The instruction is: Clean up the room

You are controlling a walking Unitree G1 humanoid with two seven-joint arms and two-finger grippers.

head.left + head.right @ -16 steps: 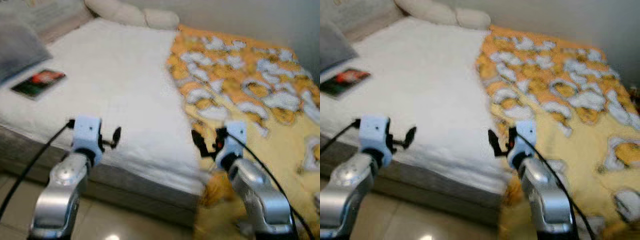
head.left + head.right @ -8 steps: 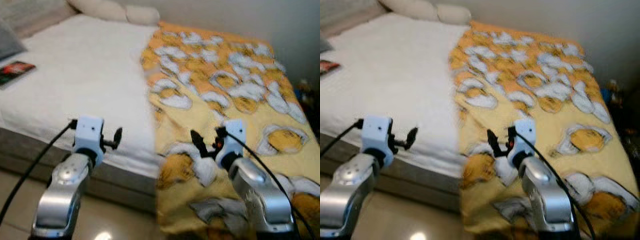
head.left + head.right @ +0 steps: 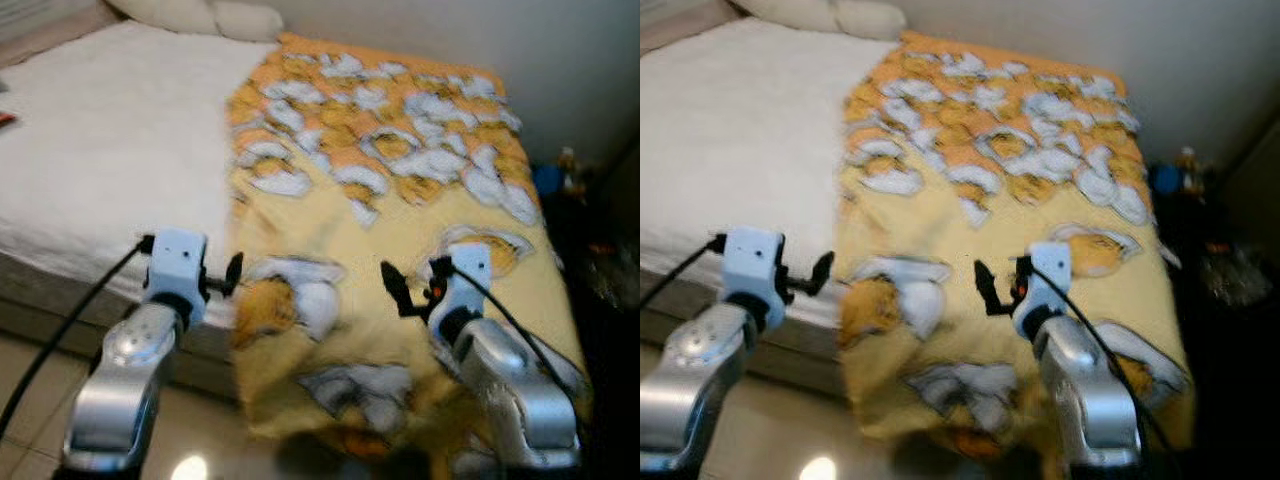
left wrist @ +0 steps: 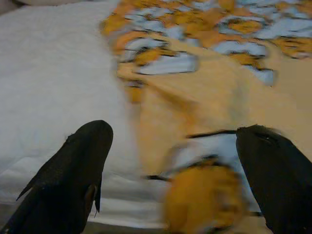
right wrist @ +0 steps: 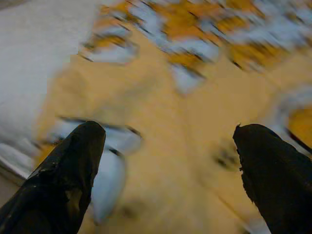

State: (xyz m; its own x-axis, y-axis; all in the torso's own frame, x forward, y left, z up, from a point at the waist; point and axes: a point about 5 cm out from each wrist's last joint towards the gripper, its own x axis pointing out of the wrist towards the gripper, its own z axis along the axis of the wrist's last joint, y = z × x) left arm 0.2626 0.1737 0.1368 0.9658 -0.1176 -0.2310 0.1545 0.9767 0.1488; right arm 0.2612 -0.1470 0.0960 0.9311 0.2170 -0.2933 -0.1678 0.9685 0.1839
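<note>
At lower left of the left eye view, the left gripper [image 3: 222, 281] is held out level, fingers spread with nothing between them; at lower centre-right the right gripper [image 3: 414, 290] is the same, spread and empty. Both hang above the foot of the bed, clear of the cloth.

Directly beneath and beyond them lies the yellow-and-orange patterned blanket [image 3: 400, 190], covering the right half of the frame's bed. Its near edge droops over the foot toward the tiled floor [image 3: 30, 400], and its left border runs crooked across the white sheet [image 3: 110, 130], with a fold near the left gripper. Two pillows [image 3: 200, 15] rest at the upper left, against the wall.

Judgement: the step in hand appears to be squaring up to the blanket in order to straighten it. The frames are blurred, so the robot should settle before reaching. Each gripper should then descend onto the near hem, well apart, and pinch a single layer only. The risk is catching the sheet beneath along with the blanket at the left border.

Dark clutter at the right edge cannot be identified.
</note>
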